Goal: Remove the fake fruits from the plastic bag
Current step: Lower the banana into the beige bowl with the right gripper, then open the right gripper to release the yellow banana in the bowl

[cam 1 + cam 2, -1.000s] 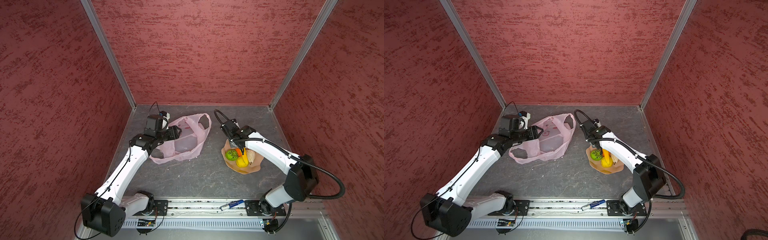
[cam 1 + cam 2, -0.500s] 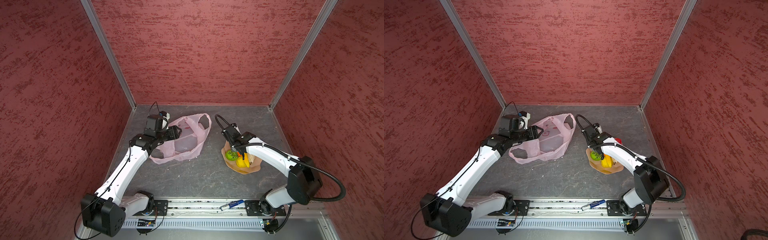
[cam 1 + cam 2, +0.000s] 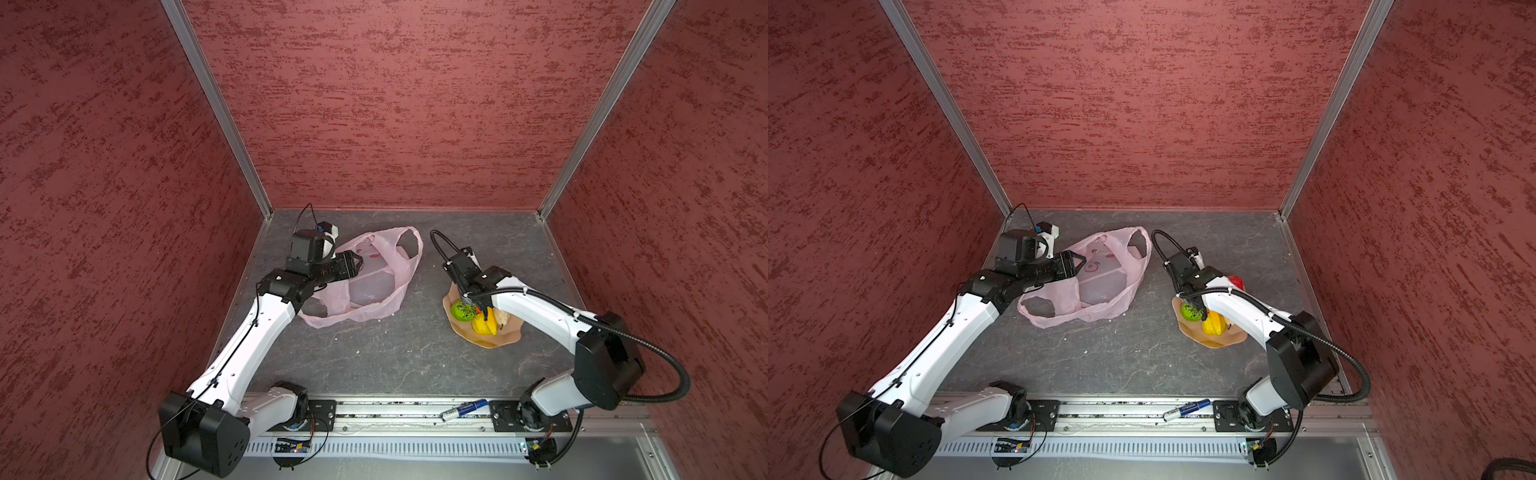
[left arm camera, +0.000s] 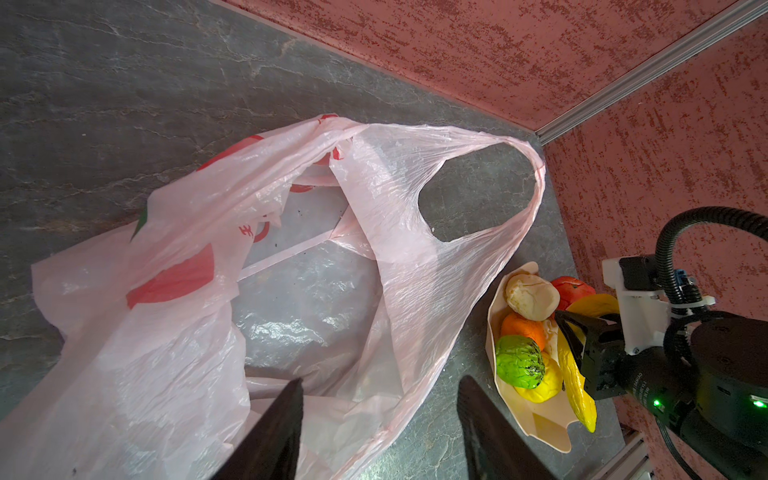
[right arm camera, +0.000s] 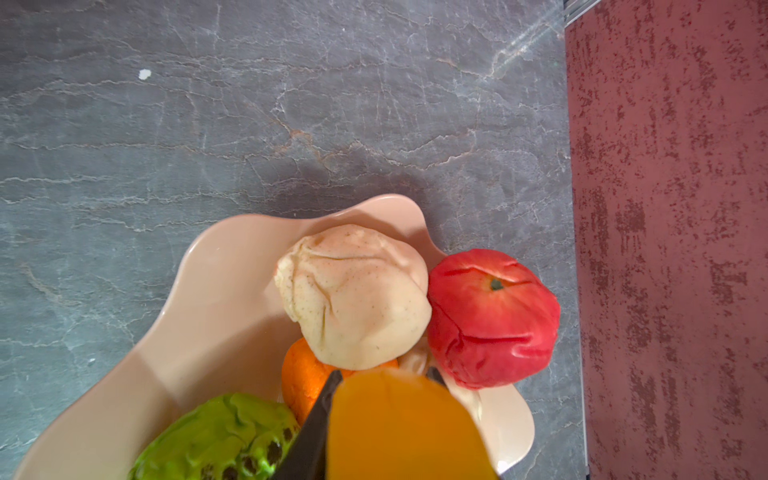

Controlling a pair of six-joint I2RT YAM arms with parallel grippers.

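Observation:
The plastic bag [image 3: 374, 286] [image 3: 1100, 286] lies flat and open on the floor at the left, and I see no fruit inside it in the left wrist view [image 4: 374, 166]. My left gripper [image 3: 359, 262] [image 4: 380, 380] hovers open over its mouth. The fake fruits sit in a peach bowl [image 3: 490, 341] [image 5: 199, 316]: a green one [image 4: 519, 361], a lemon [image 4: 540, 384], a small orange one [image 5: 301, 378], a cream piece [image 5: 353, 295] and a red one [image 5: 492, 316]. My right gripper [image 3: 476, 303] [image 5: 385, 372] is shut on the yellow banana [image 4: 575, 382] [image 5: 407, 428] just over the bowl.
The red textured walls close in at the back and both sides; the bowl stands near the right wall. A blue marker [image 3: 463, 409] [image 3: 1185, 409] lies on the front rail. Bare grey floor spans between bag and bowl.
The right arm has shifted slightly over the bowl with the banana, uncovering the red fruit in a top view. The left arm and the bag have stayed still.

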